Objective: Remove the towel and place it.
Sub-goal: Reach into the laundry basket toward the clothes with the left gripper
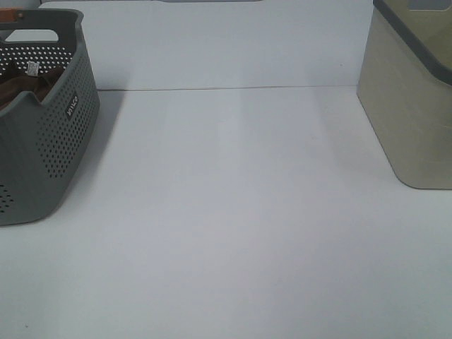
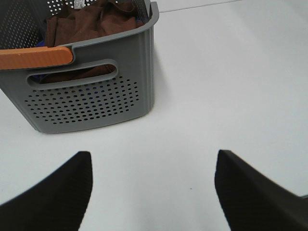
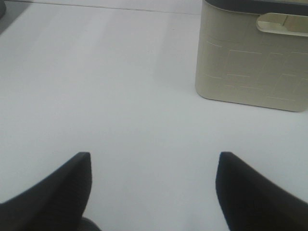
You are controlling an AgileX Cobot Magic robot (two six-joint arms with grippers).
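The reddish-brown towel point(image 2: 91, 24) lies bunched inside a grey perforated basket point(image 2: 91, 103) with an orange handle; its white tag point(image 2: 78, 4) shows near the far wall. From above, the towel point(image 1: 21, 88) peeks over the basket point(image 1: 49, 155) rim at the table's left edge. My left gripper point(image 2: 153, 185) is open, hovering over the white table a short way in front of the basket, nothing between its fingers. My right gripper point(image 3: 154, 185) is open too, over bare table, with a beige bin beyond it. Neither gripper shows in the high view.
A beige bin point(image 1: 413, 99) with a grey rim stands at the table's right; the right wrist view shows its side and handle slot point(image 3: 281, 23). A bit of blue cloth point(image 2: 41, 44) shows under the basket's handle. White table point(image 1: 233, 212) spans between basket and bin.
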